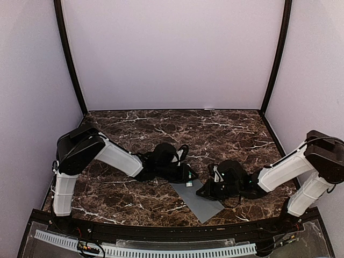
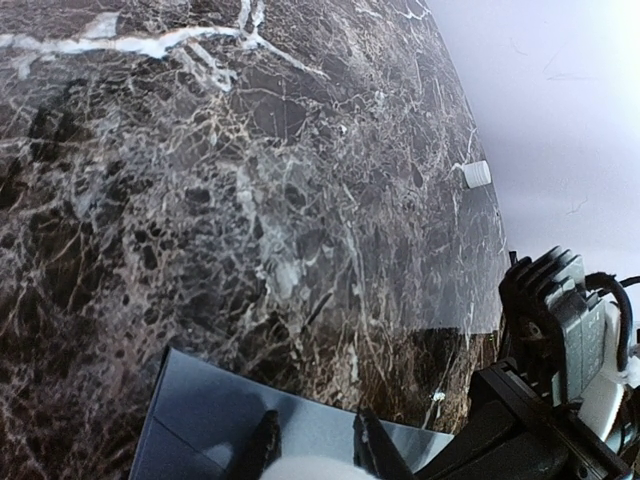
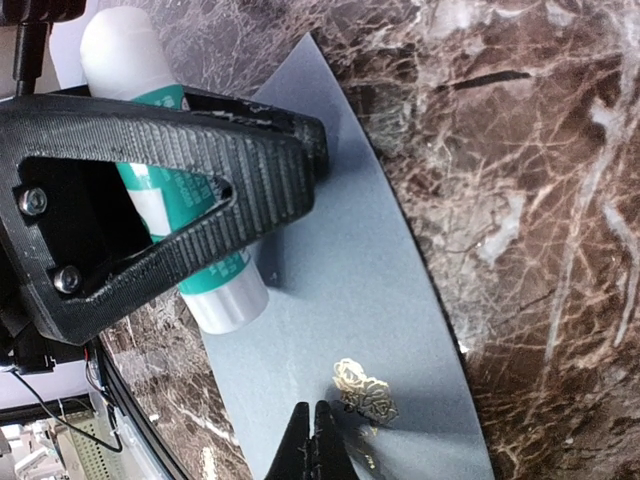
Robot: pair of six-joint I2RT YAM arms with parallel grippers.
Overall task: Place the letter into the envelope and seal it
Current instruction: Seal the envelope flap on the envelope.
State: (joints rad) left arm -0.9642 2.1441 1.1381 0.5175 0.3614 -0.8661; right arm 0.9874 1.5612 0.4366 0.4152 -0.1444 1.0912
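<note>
The slate-grey envelope (image 1: 203,207) lies flat on the marble near the front edge, closed side up with a gold rose mark (image 3: 365,390) on it. My left gripper (image 1: 189,181) is shut on a white and teal glue stick (image 3: 225,295), whose lower end rests at the envelope's (image 3: 380,300) edge. In the left wrist view the stick's white end (image 2: 310,470) shows between the fingers of that gripper (image 2: 315,418), above the envelope (image 2: 190,410). My right gripper (image 3: 315,425) is shut, its tips down on the envelope beside the rose. The letter is not visible.
A small white cap (image 2: 477,173) lies on the marble table (image 1: 161,129) towards the back wall. Lilac walls close in the table on three sides. Both arms meet low over the table's front middle.
</note>
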